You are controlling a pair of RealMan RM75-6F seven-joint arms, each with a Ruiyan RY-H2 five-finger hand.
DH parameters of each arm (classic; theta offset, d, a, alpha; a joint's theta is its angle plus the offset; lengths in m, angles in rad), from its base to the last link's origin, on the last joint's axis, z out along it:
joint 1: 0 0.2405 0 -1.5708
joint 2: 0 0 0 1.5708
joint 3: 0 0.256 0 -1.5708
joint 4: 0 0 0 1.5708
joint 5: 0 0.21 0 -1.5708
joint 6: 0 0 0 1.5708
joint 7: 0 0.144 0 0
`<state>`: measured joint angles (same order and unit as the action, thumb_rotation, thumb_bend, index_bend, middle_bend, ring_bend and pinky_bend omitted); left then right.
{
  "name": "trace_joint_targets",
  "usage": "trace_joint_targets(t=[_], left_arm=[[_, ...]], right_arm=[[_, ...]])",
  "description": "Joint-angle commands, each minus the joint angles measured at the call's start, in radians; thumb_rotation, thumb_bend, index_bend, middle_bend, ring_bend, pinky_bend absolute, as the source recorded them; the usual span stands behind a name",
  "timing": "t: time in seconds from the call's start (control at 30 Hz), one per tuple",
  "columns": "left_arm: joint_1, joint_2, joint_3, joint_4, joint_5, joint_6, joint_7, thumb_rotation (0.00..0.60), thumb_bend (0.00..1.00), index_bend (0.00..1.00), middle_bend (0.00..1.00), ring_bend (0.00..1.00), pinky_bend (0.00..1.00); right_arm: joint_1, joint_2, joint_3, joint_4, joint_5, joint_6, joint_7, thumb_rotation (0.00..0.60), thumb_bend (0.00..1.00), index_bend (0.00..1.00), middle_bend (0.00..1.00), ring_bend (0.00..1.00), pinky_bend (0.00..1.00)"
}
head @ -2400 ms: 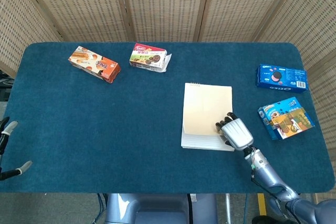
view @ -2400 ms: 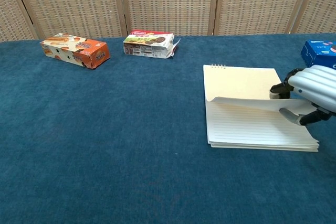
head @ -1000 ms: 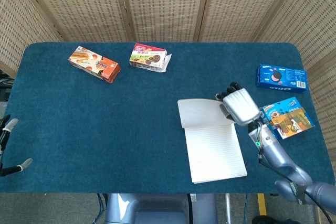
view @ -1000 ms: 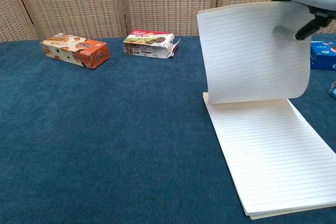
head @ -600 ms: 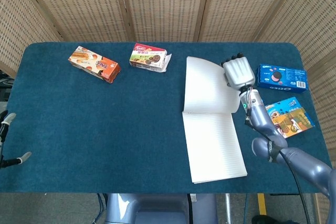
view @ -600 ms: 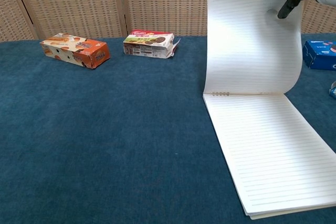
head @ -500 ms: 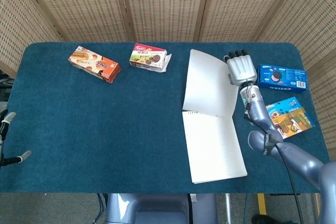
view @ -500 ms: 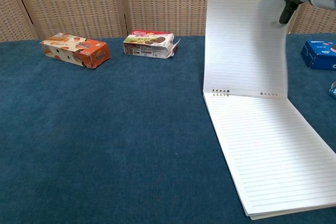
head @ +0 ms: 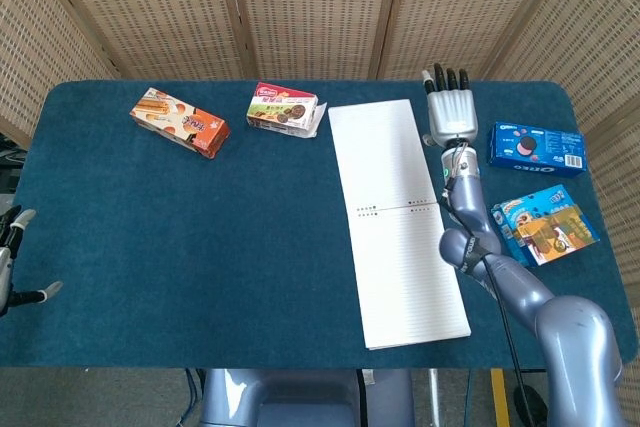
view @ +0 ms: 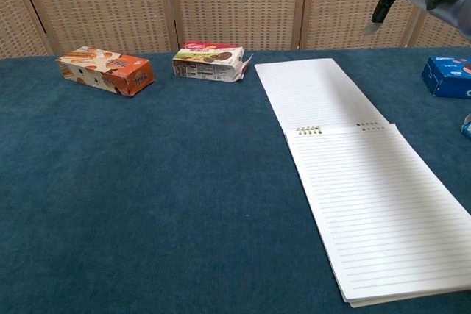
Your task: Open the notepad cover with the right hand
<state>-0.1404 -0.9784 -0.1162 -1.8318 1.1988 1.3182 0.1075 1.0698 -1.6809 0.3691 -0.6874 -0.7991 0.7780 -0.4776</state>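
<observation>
Now the cover (head: 375, 152) lies flat toward the table's far edge; your right hand (head: 451, 115), fingers spread and empty, could snag it when withdrawing.

My right hand (head: 451, 115) is smooth silver-grey metal or plastic with a dull sheen and dark fingertips, and the arm behind it has the same satin grey shell. The notepad (head: 405, 257) is matt white lined paper, its opened cover (head: 378, 155) plain and unglossy, lying on a table (head: 200, 247) covered in deep blue cloth with a soft, slightly napped, carpet-like surface. Near the table's far edge the orange box (head: 179, 120) and the green-and-red box (head: 283, 109) look like printed card with a light gloss, as do the blue boxes (head: 536, 145) by the right edge, and behind stand screens (head: 300, 7) of woven cane in pale wooden frames.
</observation>
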Motion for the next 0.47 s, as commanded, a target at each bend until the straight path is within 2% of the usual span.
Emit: trace_joint_targets(t=[0.03, 0.23, 0.3, 0.47], left_arm=[[0.003, -0.005, -0.002, 0.007, 0.01, 0.017, -0.005, 0.6, 0.0, 0.0, 0.0, 0.0, 0.0], [0.02, -0.015, 0.01, 0.019, 0.086, 0.07, -0.034, 0.6, 0.0, 0.0, 0.0, 0.0, 0.0], [0.033, -0.01, 0.021, 0.014, 0.126, 0.097, -0.047, 0.6, 0.0, 0.0, 0.0, 0.0, 0.0], [0.056, -0.002, 0.042, 0.008, 0.188, 0.141, -0.071, 0.6, 0.0, 0.0, 0.0, 0.0, 0.0]], right_arm=[[-0.103, 0.074, -0.068, -0.155, -0.196, 0.159, 0.183, 0.6, 0.0, 0.0, 0.0, 0.0, 0.0], [-0.307, 0.266, -0.17, -0.496, -0.38, 0.393, 0.32, 0.6, 0.0, 0.0, 0.0, 0.0, 0.0], [-0.402, 0.34, -0.219, -0.629, -0.445, 0.5, 0.355, 0.6, 0.0, 0.0, 0.0, 0.0, 0.0], [-0.522, 0.416, -0.287, -0.764, -0.532, 0.633, 0.387, 0.6, 0.0, 0.0, 0.0, 0.0, 0.0]])
